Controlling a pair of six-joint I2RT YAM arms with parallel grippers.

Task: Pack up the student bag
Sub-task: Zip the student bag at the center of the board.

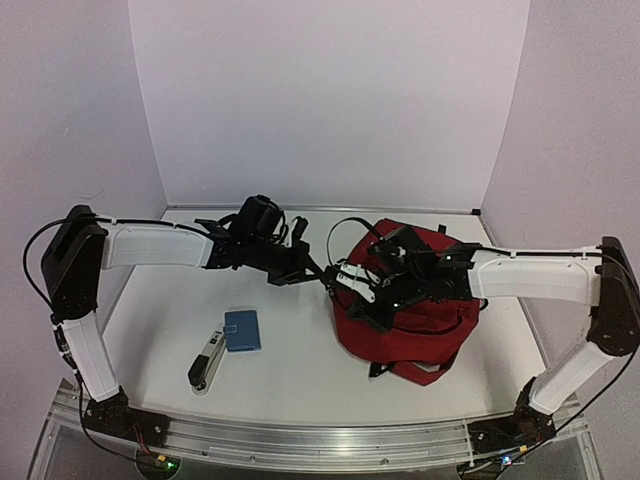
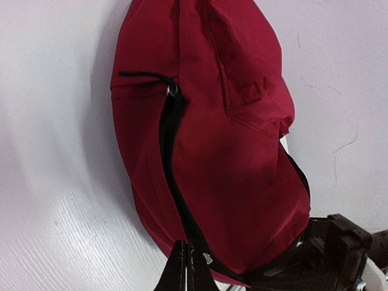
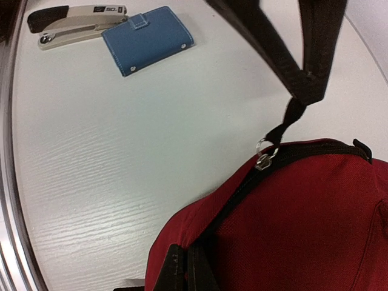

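Right end effector [image 3: 185,254] pinches student bag [image 3: 291,224] at its zipper

Your twin arms — left arm [image 1: 150,245], right arm [image 1: 535,275] — show white shells over black joints, thin black cables [image 1: 36,262] trailing, black bases [image 1: 118,412] bolted to a silver rail [image 1: 320,440].

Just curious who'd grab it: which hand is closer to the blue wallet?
Left, slightly. Left hand sits at the edge of the student bag facing the blue wallet; right hand grips the bag just beyond.
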